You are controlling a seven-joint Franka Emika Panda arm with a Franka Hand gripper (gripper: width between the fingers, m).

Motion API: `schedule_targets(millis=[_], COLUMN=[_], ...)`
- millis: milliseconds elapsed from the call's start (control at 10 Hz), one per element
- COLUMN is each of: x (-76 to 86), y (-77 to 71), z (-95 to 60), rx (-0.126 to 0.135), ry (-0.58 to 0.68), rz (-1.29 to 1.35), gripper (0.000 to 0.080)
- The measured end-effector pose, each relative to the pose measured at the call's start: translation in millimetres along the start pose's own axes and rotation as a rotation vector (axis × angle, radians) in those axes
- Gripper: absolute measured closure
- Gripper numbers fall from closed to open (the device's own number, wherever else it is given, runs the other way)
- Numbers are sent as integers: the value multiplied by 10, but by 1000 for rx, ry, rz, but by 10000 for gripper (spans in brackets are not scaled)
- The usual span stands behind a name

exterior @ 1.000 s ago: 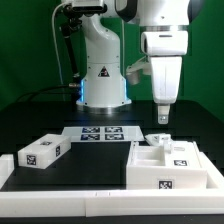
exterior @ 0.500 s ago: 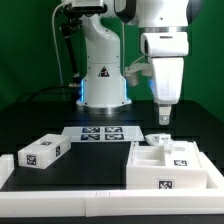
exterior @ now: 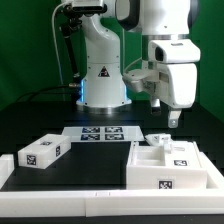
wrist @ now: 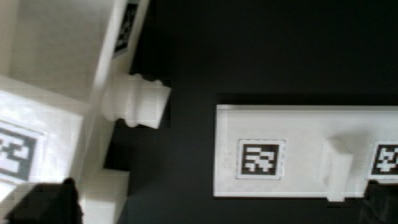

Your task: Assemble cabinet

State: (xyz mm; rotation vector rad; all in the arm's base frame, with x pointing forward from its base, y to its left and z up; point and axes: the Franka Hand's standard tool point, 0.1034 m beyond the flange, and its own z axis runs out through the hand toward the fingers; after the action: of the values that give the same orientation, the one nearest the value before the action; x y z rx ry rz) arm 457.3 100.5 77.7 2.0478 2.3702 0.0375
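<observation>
On the black table [exterior: 90, 172], the cabinet [exterior: 150, 170] sat toward the exterior view's right. A small panel [exterior: 42, 152] lay well apart at the left. The gripper [exterior: 175, 122] hung just above the cabinet's far edge, holding nothing; its fingers were spread fully open.

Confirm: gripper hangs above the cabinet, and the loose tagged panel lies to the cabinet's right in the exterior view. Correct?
One thing is wrong. The gripper does hang above the cabinet, but the loose tagged panel lies to the cabinet's left in the exterior view, not its right. The exterior view shows this.
</observation>
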Motion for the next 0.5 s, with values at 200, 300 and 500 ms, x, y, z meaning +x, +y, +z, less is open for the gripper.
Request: schedule_targets(millis=[200, 300, 500], x=[-35, -36, -20], y=[16, 14, -75], z=[-5, -3, 32], rx=[-2, -1, 13], ry=[-1, -1, -1], rz=[9, 9, -7], gripper=[2, 2, 2])
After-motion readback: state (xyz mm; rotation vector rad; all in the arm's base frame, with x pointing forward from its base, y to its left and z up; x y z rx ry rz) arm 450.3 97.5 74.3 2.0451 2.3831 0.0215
